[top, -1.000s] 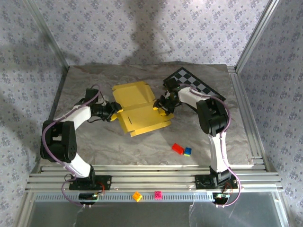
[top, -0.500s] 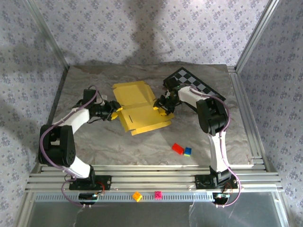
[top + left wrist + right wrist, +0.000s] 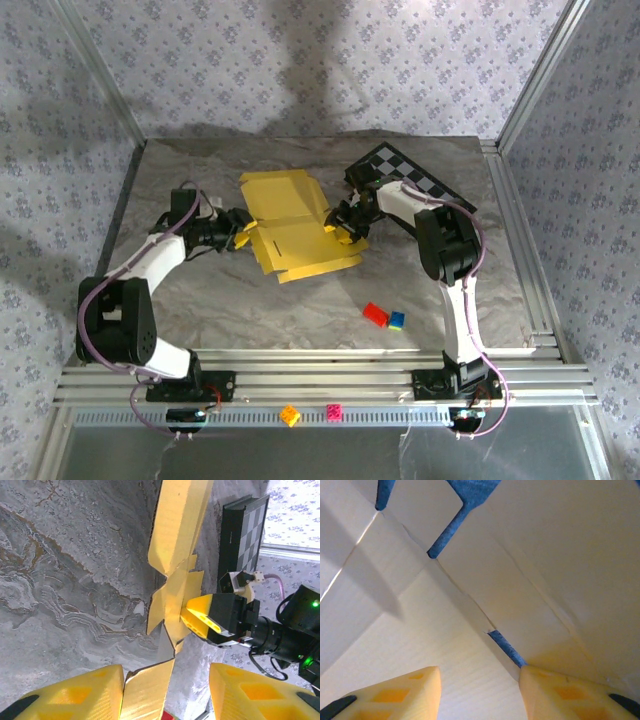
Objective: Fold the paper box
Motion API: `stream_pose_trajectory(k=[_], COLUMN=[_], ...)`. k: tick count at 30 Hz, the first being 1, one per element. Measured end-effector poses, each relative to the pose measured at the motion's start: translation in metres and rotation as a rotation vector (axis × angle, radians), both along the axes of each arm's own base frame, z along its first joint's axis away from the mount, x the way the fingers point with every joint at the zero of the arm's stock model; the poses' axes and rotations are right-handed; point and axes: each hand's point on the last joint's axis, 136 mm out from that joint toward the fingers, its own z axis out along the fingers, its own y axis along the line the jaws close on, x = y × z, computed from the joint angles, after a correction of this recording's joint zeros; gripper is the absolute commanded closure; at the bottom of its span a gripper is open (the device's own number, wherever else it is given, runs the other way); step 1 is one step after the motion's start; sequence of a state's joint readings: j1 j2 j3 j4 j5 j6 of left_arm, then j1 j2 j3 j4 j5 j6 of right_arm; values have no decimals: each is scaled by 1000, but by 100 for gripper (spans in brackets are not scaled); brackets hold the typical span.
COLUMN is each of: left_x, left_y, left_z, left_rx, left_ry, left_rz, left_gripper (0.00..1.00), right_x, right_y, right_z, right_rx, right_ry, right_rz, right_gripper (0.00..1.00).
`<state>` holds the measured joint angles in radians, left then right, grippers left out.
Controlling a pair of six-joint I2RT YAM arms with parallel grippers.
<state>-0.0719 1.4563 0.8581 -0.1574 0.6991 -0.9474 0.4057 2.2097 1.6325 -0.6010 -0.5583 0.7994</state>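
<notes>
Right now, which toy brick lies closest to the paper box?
The red brick, beside the blue brick; the orange brick and pink brick sit farther away on the near rail.

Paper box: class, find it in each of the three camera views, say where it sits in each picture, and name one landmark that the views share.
Top external: the paper box lies at the table's centre, between the two arms.
Left wrist: the box runs from top centre down to the bottom edge.
Right wrist: its pale inner face spreads above the fingers.
Shared landmark: the right tool, at the box's right edge.
</notes>
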Motion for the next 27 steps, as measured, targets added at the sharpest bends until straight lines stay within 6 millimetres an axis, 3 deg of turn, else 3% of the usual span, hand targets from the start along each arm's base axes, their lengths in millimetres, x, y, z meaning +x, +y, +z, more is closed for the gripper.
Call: stream_pose_trajectory(k=[16, 27], left_x=[-7, -22], left_y=[-3, -7], left_z=[-17, -74], left_rx=[-35, 15], left_ry=[37, 155], left_rz=[22, -10], left_gripper=[59, 61], right_x=[3, 4], right_y=[0, 1], right_z=[0, 0], right_rx=[-4, -6], right_ry=[16, 19], right_rz=[2, 3], right_gripper=[52, 52])
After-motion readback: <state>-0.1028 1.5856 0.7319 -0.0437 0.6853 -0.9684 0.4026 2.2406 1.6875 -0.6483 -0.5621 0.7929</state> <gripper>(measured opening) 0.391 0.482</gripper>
